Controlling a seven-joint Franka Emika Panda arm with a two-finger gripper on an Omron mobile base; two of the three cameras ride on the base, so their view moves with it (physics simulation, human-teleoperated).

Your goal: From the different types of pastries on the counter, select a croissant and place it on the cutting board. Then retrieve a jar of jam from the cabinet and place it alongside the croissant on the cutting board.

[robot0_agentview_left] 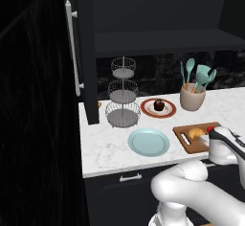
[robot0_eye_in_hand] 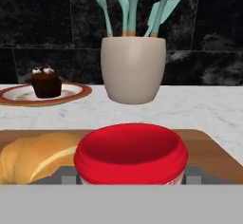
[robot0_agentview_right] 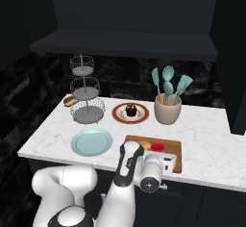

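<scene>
My gripper (robot0_eye_in_hand: pixel 130 176) is shut on the jar of jam (robot0_eye_in_hand: pixel 130 152), whose red lid sits between the two finger tips. The jar (robot0_agentview_right: pixel 157 147) is low over the wooden cutting board (robot0_agentview_right: pixel 174 146), right beside the golden croissant (robot0_agentview_right: pixel 145 145). I cannot tell whether the jar touches the board. In the hand view the croissant (robot0_eye_in_hand: pixel 33 154) lies on the board (robot0_eye_in_hand: pixel 211 151) just left of the jar. From the left base view the gripper (robot0_agentview_left: pixel 213 133) hangs over the board (robot0_agentview_left: pixel 184 138) next to the croissant (robot0_agentview_left: pixel 194 133). The black cabinet (robot0_agentview_left: pixel 74 48) stands open.
A dark chocolate pastry (robot0_agentview_right: pixel 130 110) sits on a red-rimmed plate behind the board. Beside it is a beige crock (robot0_agentview_right: pixel 167 109) of teal utensils. A light-blue plate (robot0_agentview_right: pixel 92 142) lies left of the board, and a three-tier wire stand (robot0_agentview_right: pixel 86 94) is at the back left.
</scene>
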